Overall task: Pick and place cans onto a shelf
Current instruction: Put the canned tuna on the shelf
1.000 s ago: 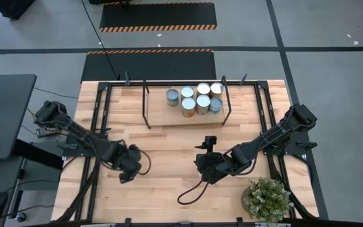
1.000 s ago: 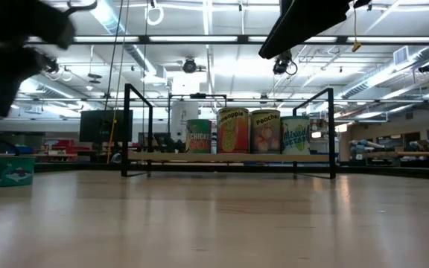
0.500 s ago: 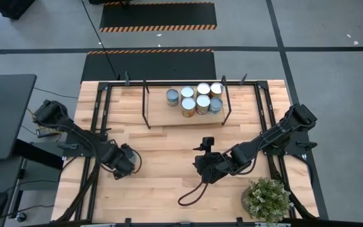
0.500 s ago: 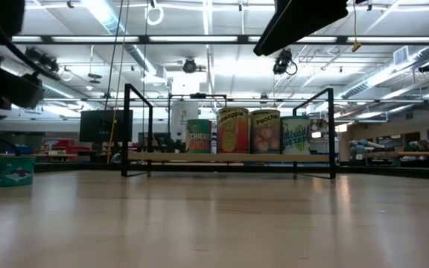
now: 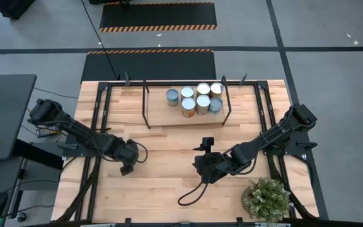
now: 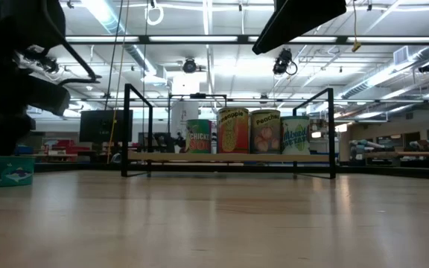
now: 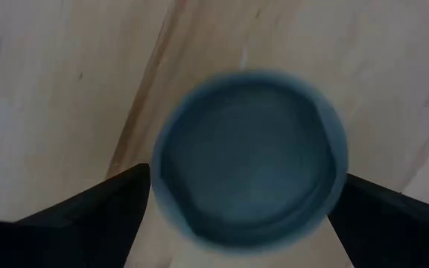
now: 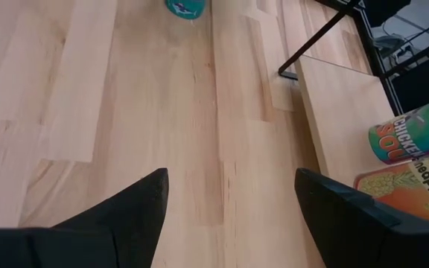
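The left gripper (image 5: pixel 126 165), fingers spread, is now hovering over the teal fish tin (image 7: pixel 250 156), readying a grasp; the right gripper (image 5: pixel 205 171) is waiting, partly open.

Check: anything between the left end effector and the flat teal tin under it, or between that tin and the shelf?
Nothing visible. The open left end effector hangs straight over the teal tin, fingers either side. Bare tabletop runs from there to the shelf, whose left end is free.
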Available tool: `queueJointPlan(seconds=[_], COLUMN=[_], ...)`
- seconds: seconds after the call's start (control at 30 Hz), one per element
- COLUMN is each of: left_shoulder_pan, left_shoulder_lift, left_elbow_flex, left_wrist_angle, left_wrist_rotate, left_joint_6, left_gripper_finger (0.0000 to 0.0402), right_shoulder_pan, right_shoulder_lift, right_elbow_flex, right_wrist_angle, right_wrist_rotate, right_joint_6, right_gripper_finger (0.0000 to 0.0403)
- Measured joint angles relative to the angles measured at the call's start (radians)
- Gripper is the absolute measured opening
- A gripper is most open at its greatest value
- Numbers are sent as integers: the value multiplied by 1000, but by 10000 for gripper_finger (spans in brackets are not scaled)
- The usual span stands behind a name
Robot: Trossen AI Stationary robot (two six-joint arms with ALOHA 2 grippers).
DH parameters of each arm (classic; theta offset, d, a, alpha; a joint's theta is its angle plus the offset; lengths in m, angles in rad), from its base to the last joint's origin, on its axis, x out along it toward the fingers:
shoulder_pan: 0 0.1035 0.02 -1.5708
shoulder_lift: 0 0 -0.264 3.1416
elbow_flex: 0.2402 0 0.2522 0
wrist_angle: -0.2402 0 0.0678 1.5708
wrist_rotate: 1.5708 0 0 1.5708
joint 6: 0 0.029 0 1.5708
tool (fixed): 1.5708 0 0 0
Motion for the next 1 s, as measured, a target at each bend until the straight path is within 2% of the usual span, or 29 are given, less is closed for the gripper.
queueJointPlan(seconds=[0.43, 0.53, 0.7, 0.8, 1.0], left_shoulder_pan=[17, 18, 18, 18, 40], left_shoulder_lift=[0, 1, 1, 2, 47], left_elbow_flex=[-16, -16, -16, -13, 106], left_wrist_angle=[65, 71, 85, 159, 226], left_wrist_rotate=[-20, -27, -30, -27, -51], left_joint_6=[23, 27, 27, 14, 79], left_gripper_finger=[385, 369, 320, 297, 291], right_shoulder_pan=[0, 0, 0, 0, 0], right_shoulder_lift=[0, 0, 0, 0, -1], right_elbow_flex=[0, 0, 0, 0, 0], right_wrist_angle=[22, 29, 28, 14, -48], right_wrist_rotate=[-5, -5, -6, -8, -8], right_joint_6=[11, 11, 25, 27, 38], right_gripper_finger=[299, 299, 299, 299, 299])
